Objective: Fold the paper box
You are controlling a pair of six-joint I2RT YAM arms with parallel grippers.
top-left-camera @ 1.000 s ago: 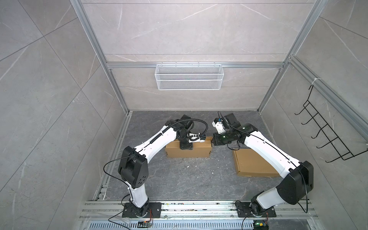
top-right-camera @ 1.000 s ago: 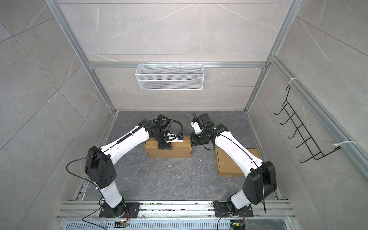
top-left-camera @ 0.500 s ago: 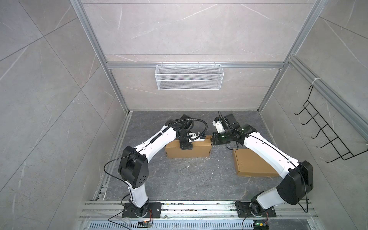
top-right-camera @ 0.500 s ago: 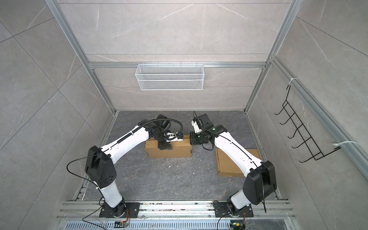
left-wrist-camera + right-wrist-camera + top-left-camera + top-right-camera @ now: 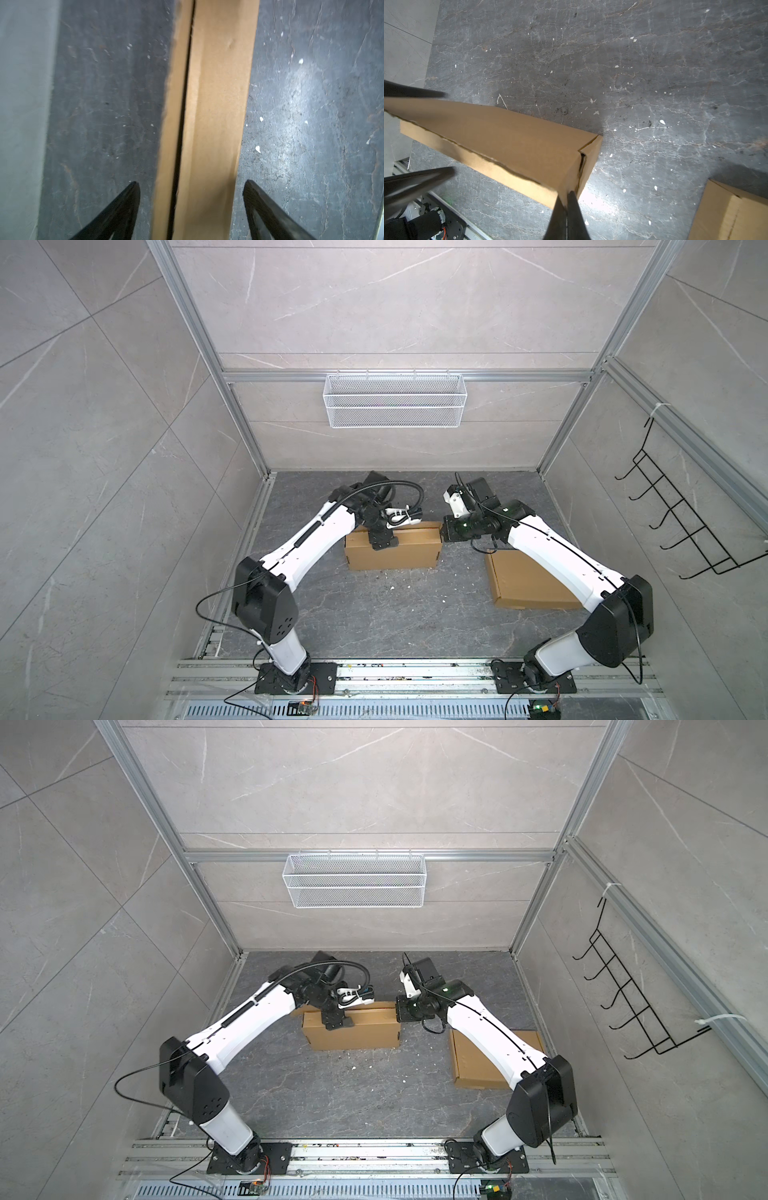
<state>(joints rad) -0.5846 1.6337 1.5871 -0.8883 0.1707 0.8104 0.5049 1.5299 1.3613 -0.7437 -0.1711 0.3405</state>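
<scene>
At centre of the grey tabletop lay the part-folded cardboard box. The left gripper, at the box's 10 o'clock edge, stood wide open astride the upright wall, holding nothing. The right gripper, at 3 o'clock, was closed on the cardboard at the box's end, holding it. The box was judged light, stiff and crease-prone, best gripped on wall edges near corners.

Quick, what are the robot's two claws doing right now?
Left gripper: open, straddling the box.
Right gripper: shut, holding the cardboard at the box's end.
</scene>
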